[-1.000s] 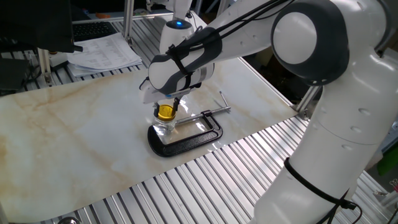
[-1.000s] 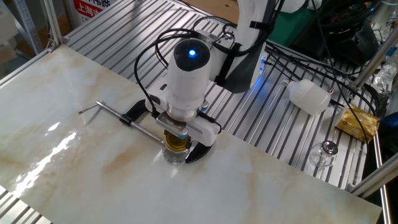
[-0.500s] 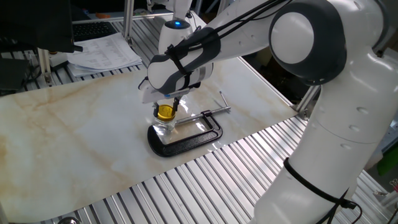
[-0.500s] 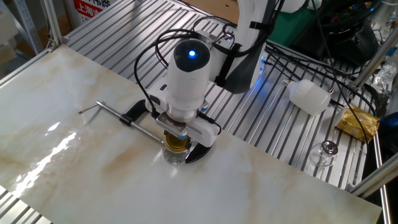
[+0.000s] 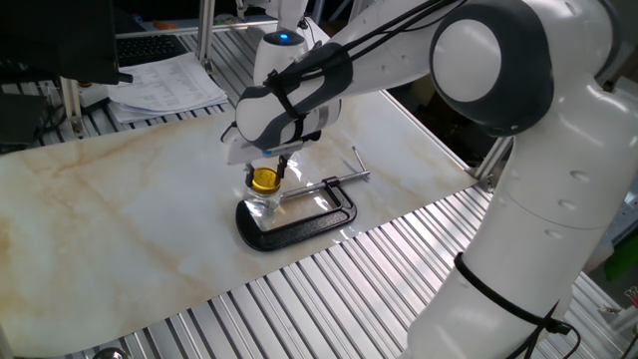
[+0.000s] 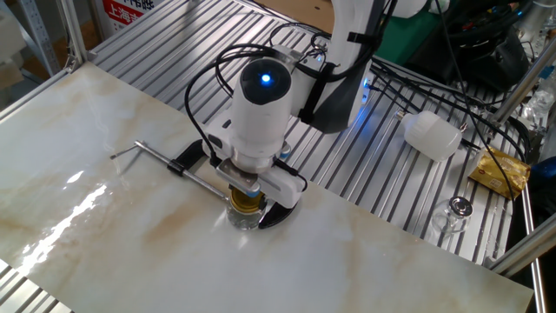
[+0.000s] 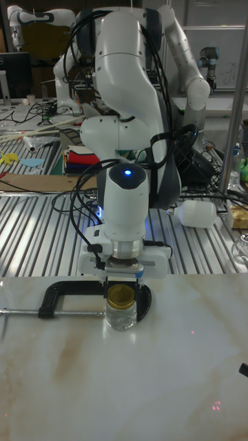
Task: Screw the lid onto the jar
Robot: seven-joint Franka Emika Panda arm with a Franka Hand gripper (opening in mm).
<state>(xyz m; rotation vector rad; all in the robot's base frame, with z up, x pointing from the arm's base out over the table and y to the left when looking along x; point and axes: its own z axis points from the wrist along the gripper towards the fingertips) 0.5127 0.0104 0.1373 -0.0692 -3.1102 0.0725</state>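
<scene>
The small clear glass jar (image 5: 265, 202) (image 6: 244, 218) (image 7: 122, 317) stands upright on the marble table, held in the mouth of a black C-clamp (image 5: 299, 224). The yellow lid (image 5: 265, 180) (image 6: 248, 204) (image 7: 122, 296) sits on the jar's mouth. My gripper (image 5: 267, 175) (image 6: 247, 197) (image 7: 122, 288) points straight down over it, its fingers closed against the sides of the lid. The fingers show below the wrist housing in the first fixed view.
The clamp's silver screw (image 6: 165, 161) and black frame (image 7: 52, 298) stretch out beside the jar. Papers (image 5: 164, 85) lie past the table's far edge. A white light bulb (image 6: 432, 135), a yellow packet (image 6: 502, 170) and cables lie on the slatted surface behind.
The wrist has hardly moved over the jar. Jar, lid and clamp stay in place.
</scene>
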